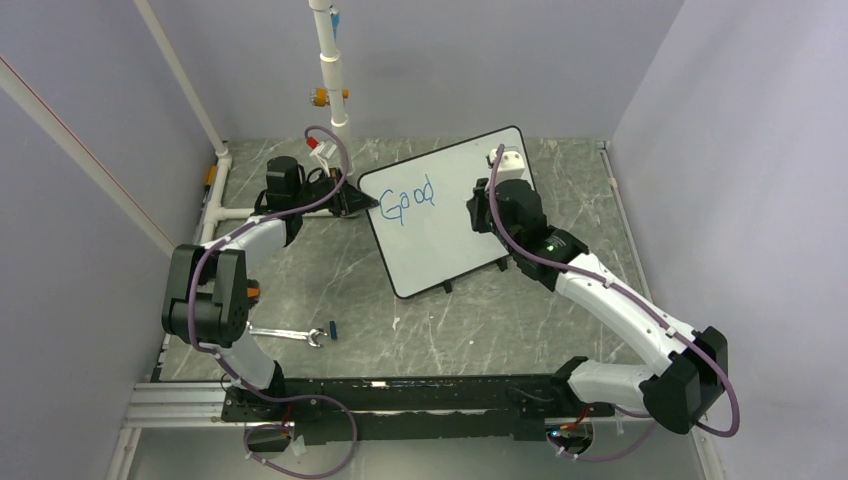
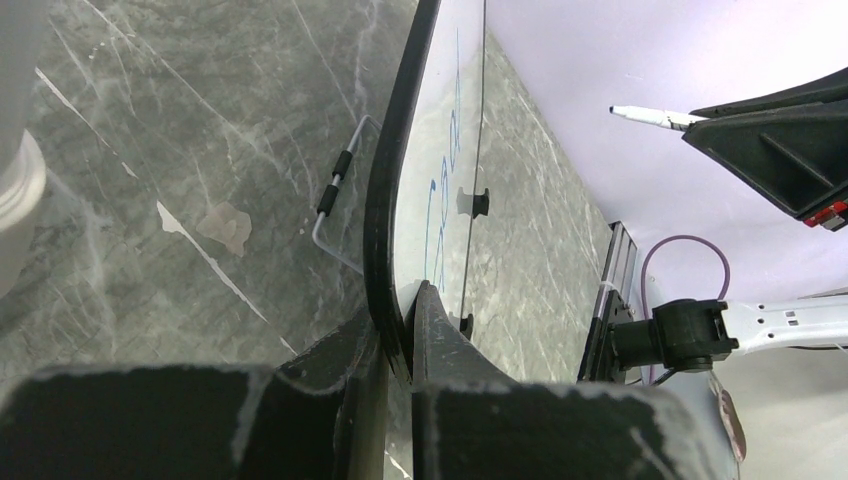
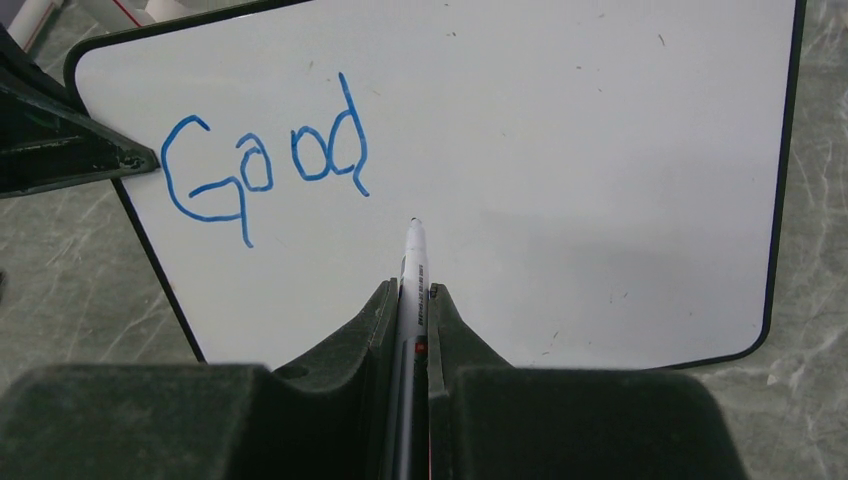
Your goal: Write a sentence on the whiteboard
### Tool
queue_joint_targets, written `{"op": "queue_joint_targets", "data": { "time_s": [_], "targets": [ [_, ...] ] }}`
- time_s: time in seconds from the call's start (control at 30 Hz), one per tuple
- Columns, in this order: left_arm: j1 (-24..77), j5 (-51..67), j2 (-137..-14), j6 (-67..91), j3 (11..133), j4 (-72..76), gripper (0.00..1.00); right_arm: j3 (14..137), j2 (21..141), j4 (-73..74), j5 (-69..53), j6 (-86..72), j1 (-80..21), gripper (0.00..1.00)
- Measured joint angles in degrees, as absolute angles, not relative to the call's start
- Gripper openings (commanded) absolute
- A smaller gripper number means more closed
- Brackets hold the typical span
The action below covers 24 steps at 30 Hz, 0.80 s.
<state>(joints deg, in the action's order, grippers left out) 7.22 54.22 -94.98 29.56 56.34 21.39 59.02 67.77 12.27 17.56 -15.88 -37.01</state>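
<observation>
Blue lettering spells "Good" on the whiteboard, left end effector clamping its edge, right end effector gripping a marker.

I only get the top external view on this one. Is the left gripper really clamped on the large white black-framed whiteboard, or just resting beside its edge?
Observer: Clamped. The left wrist view shows the left gripper with a finger on each face of the large white black-framed whiteboard, pinching its edge.
Operator: What is in the right gripper?
Observer: The right gripper is shut on a slim white marker, its tip pointing at the board just below and right of the blue handwritten "Good".
Operator: Is the tip on the surface?
Observer: No. Seen from the left wrist, the tip hangs in the air, clear of the board's face.
</observation>
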Motion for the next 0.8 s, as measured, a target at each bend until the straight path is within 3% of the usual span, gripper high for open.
{"op": "queue_joint_targets", "data": {
  "time_s": [0.8],
  "targets": [
    [7.99, 53.60, -94.96, 29.15, 57.04, 20.29, 0.00, 68.23, 82.74, 7.66, 16.25, -13.45, -33.23, 0.00]
  ]
}}
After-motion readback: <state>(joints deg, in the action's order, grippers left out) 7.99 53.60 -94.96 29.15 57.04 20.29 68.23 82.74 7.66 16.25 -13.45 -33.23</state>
